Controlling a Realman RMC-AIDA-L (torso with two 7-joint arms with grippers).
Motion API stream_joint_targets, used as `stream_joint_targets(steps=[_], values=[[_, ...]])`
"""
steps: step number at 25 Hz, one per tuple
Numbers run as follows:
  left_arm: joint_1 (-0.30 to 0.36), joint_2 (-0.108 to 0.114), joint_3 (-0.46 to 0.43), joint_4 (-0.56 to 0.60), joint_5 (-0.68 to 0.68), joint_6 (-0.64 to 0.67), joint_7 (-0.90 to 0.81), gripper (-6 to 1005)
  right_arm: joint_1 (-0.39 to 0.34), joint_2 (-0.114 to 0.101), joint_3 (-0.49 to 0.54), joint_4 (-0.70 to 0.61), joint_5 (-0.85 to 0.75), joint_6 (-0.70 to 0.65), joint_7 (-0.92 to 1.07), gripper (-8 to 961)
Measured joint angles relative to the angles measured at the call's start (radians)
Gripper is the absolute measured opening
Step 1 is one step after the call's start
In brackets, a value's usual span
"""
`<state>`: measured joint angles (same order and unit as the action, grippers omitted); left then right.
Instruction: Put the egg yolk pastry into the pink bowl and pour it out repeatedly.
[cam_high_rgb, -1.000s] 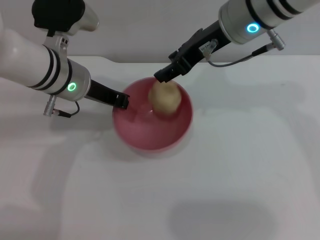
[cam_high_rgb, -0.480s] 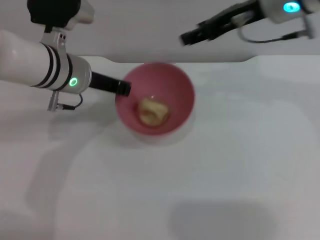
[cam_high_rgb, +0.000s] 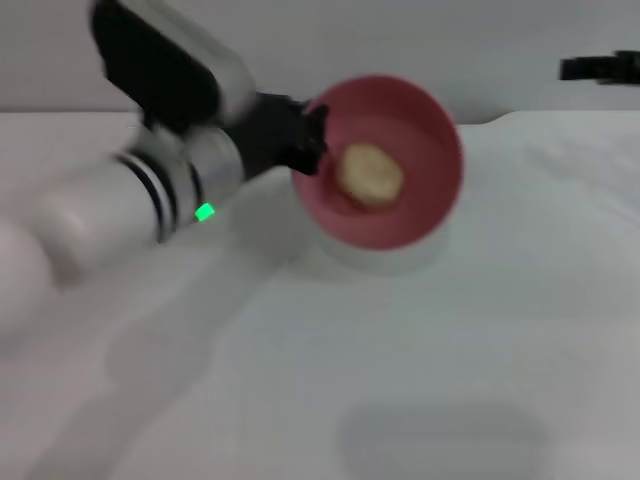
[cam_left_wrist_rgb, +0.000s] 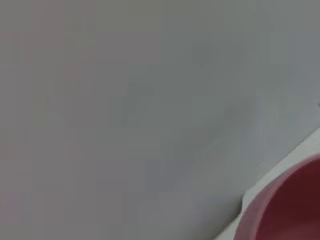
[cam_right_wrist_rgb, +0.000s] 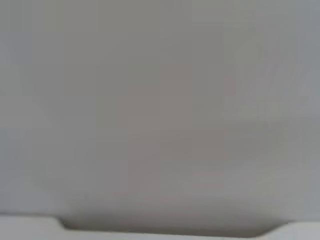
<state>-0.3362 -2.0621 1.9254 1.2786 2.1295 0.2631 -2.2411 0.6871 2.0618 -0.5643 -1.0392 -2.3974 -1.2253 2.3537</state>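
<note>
Item 1: round, deep, glossy pink plastic bowl (cam_high_rgb: 385, 165). It is lifted off the white table (cam_high_rgb: 420, 380) and tilted, with its open mouth turned toward the head camera, and sits over the far part of the table near its back edge. Its shadow lies on the white surface just beneath it. In the left wrist view only a curved section of the pink rim (cam_left_wrist_rgb: 285, 205) appears in one corner, against a plain grey wall (cam_left_wrist_rgb: 125, 100).

Item 2: small, round, pale tan-beige matte egg yolk pastry (cam_high_rgb: 370, 174). It lies inside the pink bowl, resting on the smooth inner wall near the middle of the cavity. It touches nothing but the bowl.

Item 3: left gripper (cam_high_rgb: 308, 140), black, on a white arm with black bands and a green light. It is clamped on the bowl's left rim and bears the bowl's whole weight. The arm reaches in from the near left edge of the table.

Item 4: right gripper (cam_high_rgb: 600, 67), black. Only its tip is visible at the far right, above the table's back edge and well apart from the bowl. Whether its fingers are apart or together cannot be told. The right wrist view shows the grey wall and a thin strip of the table's back edge (cam_right_wrist_rgb: 30, 227).
</note>
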Motion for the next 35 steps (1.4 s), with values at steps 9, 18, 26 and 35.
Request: stream_joint_targets(steps=[9, 18, 26, 35], values=[[0.029, -0.009, 0.524, -0.22, 0.076, -0.919, 0.258, -1, -0.06, 0.004, 0.092, 0.01, 0.0, -0.006, -0.01, 610], [-0.109, -0.017, 0.636, -0.451, 0.083, -1.158, 0.273, -2, -0.051, 0.005, 0.08, 0.02, 0.0, -0.005, -0.01, 609], [-0.175, -0.016, 0.673, -0.537, 0.082, -1.201, 0.558, -1, -0.063, 0.008, 0.086, 0.031, 0.003, -0.006, -0.01, 609], [-0.173, -0.017, 0.672, -0.524, 0.049, -1.166, 0.576, -1, -0.063, 0.009, 0.082, 0.05, 0.011, -0.007, -0.01, 608]])
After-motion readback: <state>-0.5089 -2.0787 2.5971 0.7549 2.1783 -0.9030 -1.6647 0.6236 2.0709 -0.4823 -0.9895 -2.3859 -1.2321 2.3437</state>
